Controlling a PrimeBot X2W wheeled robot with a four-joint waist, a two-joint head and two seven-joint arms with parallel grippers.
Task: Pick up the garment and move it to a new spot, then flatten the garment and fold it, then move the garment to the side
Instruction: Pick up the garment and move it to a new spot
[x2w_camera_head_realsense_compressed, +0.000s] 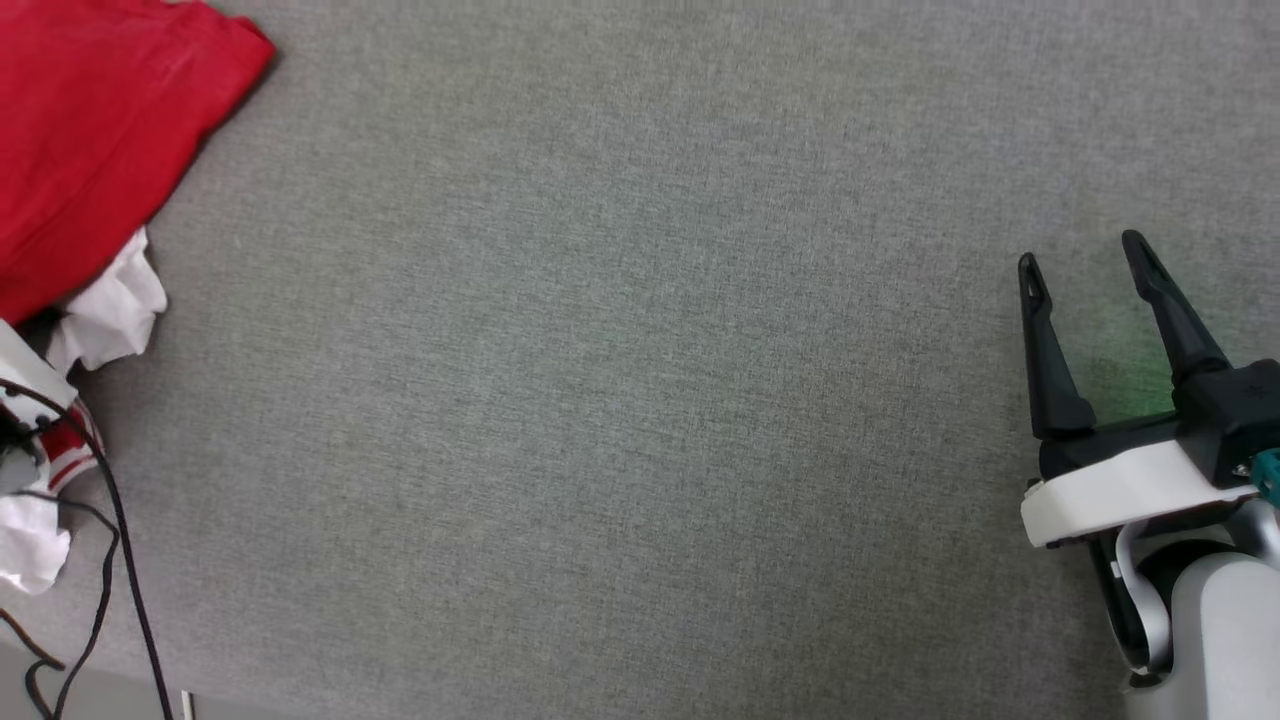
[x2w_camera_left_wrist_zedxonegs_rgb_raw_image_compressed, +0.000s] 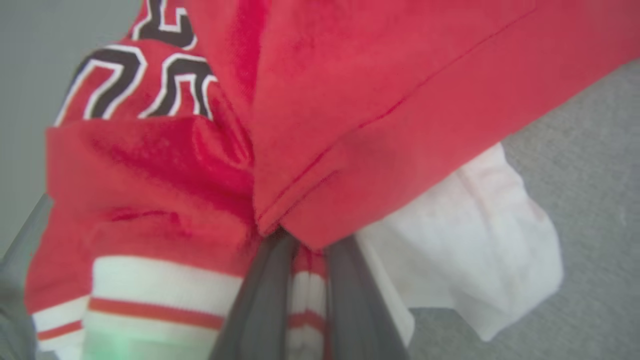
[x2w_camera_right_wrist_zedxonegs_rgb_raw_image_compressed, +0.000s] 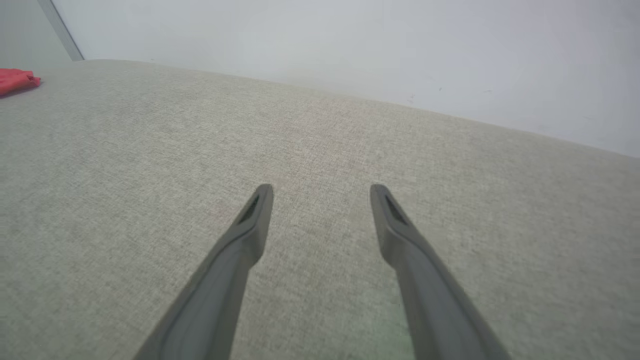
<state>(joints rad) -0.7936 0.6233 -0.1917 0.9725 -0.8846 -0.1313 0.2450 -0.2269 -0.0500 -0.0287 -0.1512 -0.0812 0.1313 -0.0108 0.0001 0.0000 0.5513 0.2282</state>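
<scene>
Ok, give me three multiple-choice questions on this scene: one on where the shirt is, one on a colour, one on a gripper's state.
1. In the head view, where does the shirt lie?
A. upper left
B. centre
C. lower right

2. What colour is its sleeve?
A. black
B. white
C. green

3. How is the right gripper?
A. shut on the shirt
B. open, holding nothing
C. shut, empty

Answers:
1 A, the red cloth sits in that corner.
2 B, white cloth shows beside the red.
3 B, its jaws stand wide apart over the bare grey surface.
</scene>
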